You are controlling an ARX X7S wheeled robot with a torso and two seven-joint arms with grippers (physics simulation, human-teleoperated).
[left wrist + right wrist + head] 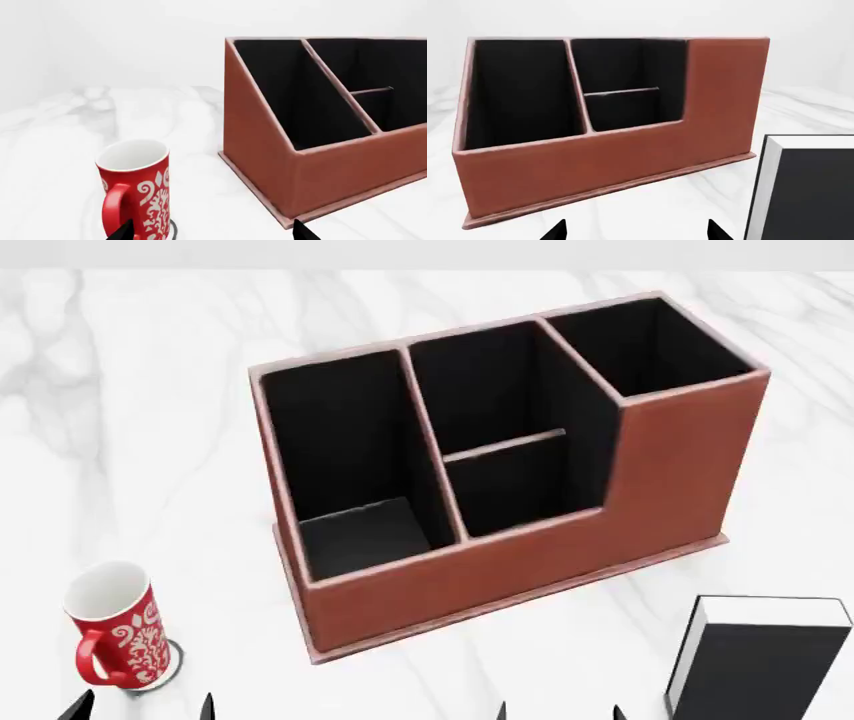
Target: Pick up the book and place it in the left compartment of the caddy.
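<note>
**Book sitting off your right gripper, caddy dead ahead**

Starting at the left, your left gripper (140,707) is hovering by the red patterned mug (118,636), fingertips spread and holding nothing. Ahead, the caddy (534,555) is standing on the marble table (107,420), its left compartment (350,475) lying empty at the mug's end. Further right, your right gripper (558,710) is waiting open too, with nothing between its tips. The book (761,665) is standing upright just to that gripper's right, white page edges facing it, long axis apparently vertical. Your right arm is clearly nearer, so you are likely reaching rightward first.
</note>
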